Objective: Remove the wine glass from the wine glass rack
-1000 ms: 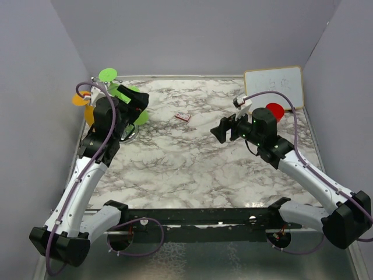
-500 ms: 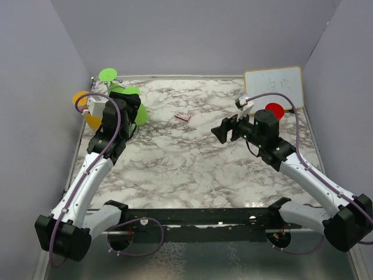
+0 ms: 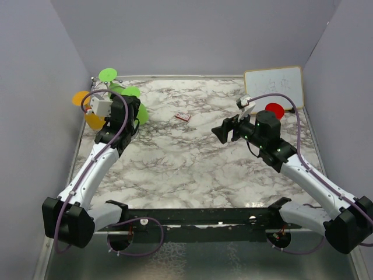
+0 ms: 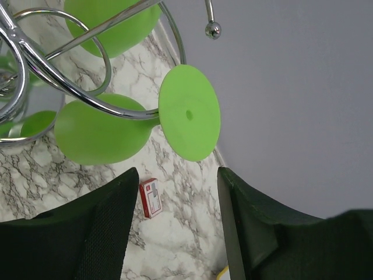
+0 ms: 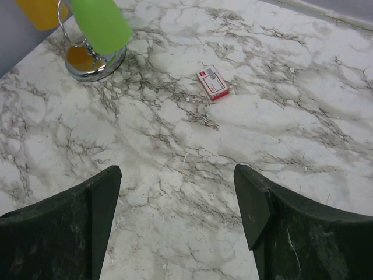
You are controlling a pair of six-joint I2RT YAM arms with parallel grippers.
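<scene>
The wine glass rack (image 4: 87,100), a silver wire stand, stands at the table's far left (image 3: 104,87) with green, orange and yellow glasses hanging from its arms. In the left wrist view a green wine glass (image 4: 99,137) hangs on its side in a wire loop. Its round foot (image 4: 189,119) sits just ahead of my left gripper (image 4: 178,181). That gripper is open with the table and a small red and white box on it showing between its fingers, and from above it sits against the rack (image 3: 129,108). My right gripper (image 5: 178,175) hovers open over mid-table (image 3: 224,131), empty.
A small red and white box (image 3: 183,116) lies on the marble behind the centre. A white board (image 3: 274,86) leans at the back right, with a red disc (image 3: 274,110) in front of it. The rack's round base (image 5: 93,61) stands near the left wall.
My left arm has swung in toward the rack, its wrist has turned, and its jaws have narrowed. The right arm has barely shifted.
</scene>
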